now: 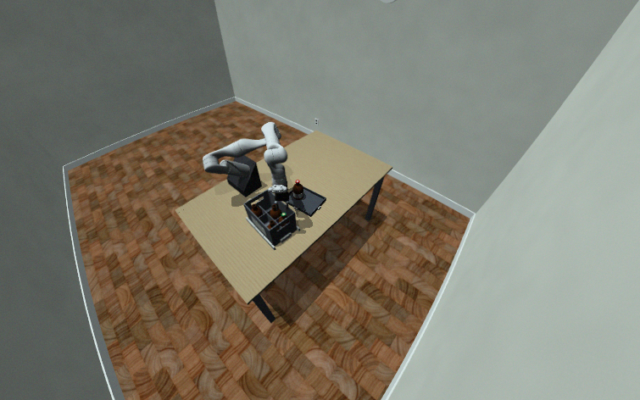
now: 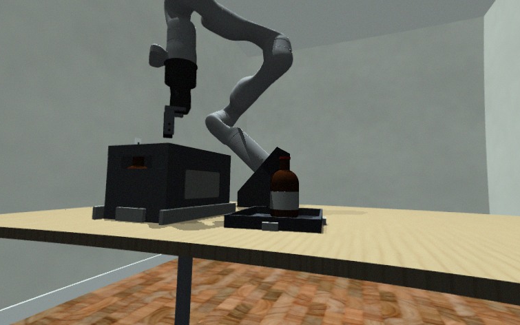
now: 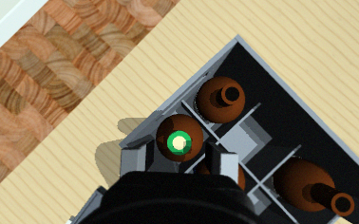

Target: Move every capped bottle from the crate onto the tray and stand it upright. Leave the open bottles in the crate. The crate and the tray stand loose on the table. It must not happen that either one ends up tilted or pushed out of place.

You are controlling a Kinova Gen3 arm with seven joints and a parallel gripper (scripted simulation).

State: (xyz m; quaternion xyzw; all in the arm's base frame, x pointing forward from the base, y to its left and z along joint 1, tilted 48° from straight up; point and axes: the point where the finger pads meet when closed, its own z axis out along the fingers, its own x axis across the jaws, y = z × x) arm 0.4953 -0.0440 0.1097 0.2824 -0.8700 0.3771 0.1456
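Exterior view showed the table (image 2: 375, 237) bearing the crate (image 2: 164, 181) at left and the tray (image 2: 253, 219) just beside it, where a red-capped bottle (image 2: 284, 187) already stood upright. The claw (image 3: 180, 158) hung wide and empty above the crate, seemingly centred over a green-capped bottle (image 3: 179, 139) in a corner cell. Next it would need to descend and close around that neck.

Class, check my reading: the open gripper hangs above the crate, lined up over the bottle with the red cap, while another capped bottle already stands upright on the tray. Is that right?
Not quite. The wrist view shows that the bottle under the open gripper has a green cap, not red. The rest holds: the gripper hangs above the crate, and a capped bottle stands upright on the tray.
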